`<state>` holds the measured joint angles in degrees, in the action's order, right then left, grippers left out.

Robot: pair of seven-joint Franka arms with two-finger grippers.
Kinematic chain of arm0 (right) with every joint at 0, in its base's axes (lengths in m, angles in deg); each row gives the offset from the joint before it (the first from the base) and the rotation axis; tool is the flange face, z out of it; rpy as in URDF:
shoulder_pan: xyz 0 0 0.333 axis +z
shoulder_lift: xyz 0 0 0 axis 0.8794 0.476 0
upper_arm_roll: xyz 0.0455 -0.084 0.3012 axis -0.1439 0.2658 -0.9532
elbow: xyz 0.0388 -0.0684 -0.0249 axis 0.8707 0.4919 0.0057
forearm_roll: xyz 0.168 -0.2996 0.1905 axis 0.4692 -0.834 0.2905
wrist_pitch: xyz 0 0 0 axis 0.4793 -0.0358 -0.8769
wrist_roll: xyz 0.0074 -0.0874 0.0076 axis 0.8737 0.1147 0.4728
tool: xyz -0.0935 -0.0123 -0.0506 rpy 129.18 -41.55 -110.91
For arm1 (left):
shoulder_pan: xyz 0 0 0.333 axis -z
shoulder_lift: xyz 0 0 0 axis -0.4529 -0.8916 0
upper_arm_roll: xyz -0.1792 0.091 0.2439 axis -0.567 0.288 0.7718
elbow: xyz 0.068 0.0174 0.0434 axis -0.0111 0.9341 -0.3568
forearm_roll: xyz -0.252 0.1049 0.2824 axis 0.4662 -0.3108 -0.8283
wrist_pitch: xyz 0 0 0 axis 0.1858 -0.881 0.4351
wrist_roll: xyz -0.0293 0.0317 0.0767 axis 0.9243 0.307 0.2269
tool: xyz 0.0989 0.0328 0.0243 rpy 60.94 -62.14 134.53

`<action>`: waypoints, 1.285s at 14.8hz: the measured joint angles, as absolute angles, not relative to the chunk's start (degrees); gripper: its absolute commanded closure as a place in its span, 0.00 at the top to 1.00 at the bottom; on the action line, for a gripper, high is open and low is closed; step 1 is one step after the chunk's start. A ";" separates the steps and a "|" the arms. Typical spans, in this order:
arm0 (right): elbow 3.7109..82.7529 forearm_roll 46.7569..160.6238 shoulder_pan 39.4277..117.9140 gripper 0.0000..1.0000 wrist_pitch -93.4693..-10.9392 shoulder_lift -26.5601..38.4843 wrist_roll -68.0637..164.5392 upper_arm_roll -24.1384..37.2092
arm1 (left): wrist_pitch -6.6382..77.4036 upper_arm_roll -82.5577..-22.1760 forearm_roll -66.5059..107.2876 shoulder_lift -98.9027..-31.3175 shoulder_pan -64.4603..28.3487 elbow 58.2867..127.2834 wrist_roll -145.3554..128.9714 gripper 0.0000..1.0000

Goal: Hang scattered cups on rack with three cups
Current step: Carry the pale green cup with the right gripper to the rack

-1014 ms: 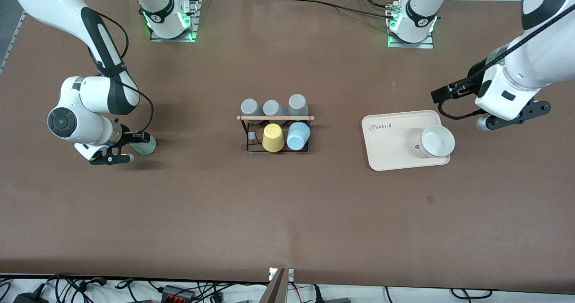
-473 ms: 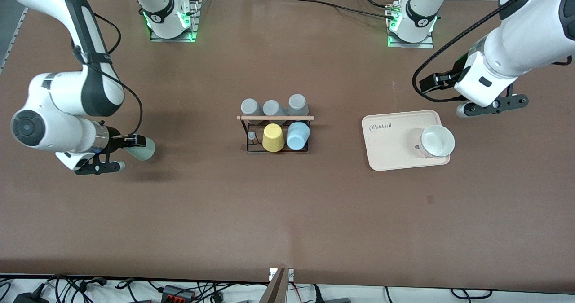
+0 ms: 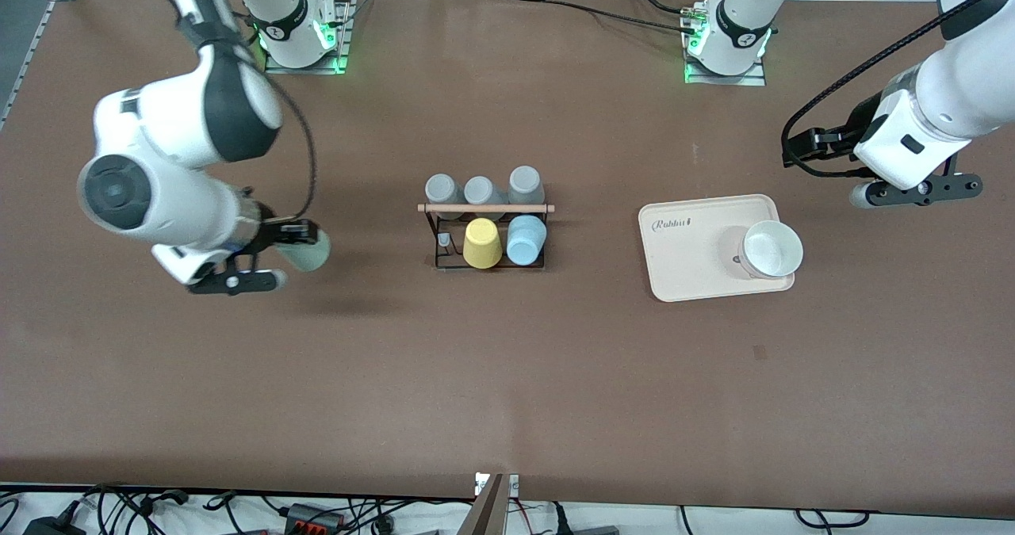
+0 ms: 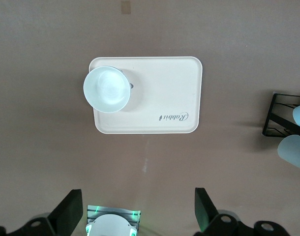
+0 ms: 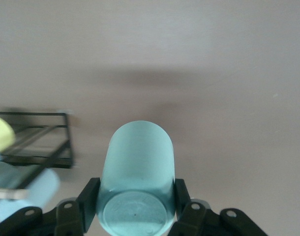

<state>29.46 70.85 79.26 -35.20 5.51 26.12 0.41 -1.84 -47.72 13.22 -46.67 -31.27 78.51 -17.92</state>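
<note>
My right gripper [image 3: 295, 246] is shut on the pale sage-green cup [image 3: 308, 251], held upside down in the air over the table toward the right arm's end. In the right wrist view the cup [image 5: 137, 162] fills the gripper [image 5: 136, 199], a finger on each side. The black wire rack [image 3: 438, 238] with a wooden rod [image 3: 485, 208] stands mid-table. The light blue cup [image 3: 526, 240] hangs on it beside a yellow cup [image 3: 482, 243]. My left gripper [image 3: 913, 194] hangs open and empty [image 4: 137, 216] over the table beside the tray.
Three grey cups [image 3: 480, 190] sit on the rack's side farther from the front camera. A cream tray [image 3: 686, 261] with a white bowl [image 3: 771, 250] on it lies toward the left arm's end. The rack's corner [image 5: 37, 140] shows in the right wrist view.
My right arm has carried the sage-green cup toward the rack. The left arm has barely moved near the tray and stays open.
</note>
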 measured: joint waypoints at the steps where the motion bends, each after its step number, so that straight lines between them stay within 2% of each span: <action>1: 28.68 70.85 81.47 0.30 -35.20 5.63 22.70 0.38 | -1.81 -47.85 13.22 -46.67 -31.15 78.52 -17.92 1.00; 8: 24.48 72.56 90.14 0.30 -36.29 9.26 1.44 0.34 | -1.81 -47.58 13.22 -46.65 -31.91 78.60 -17.74 1.00; 19: 23.90 76.44 92.43 0.31 -40.92 12.97 -7.61 0.37 | -0.32 -47.74 13.22 -46.65 -33.97 78.65 -15.80 1.00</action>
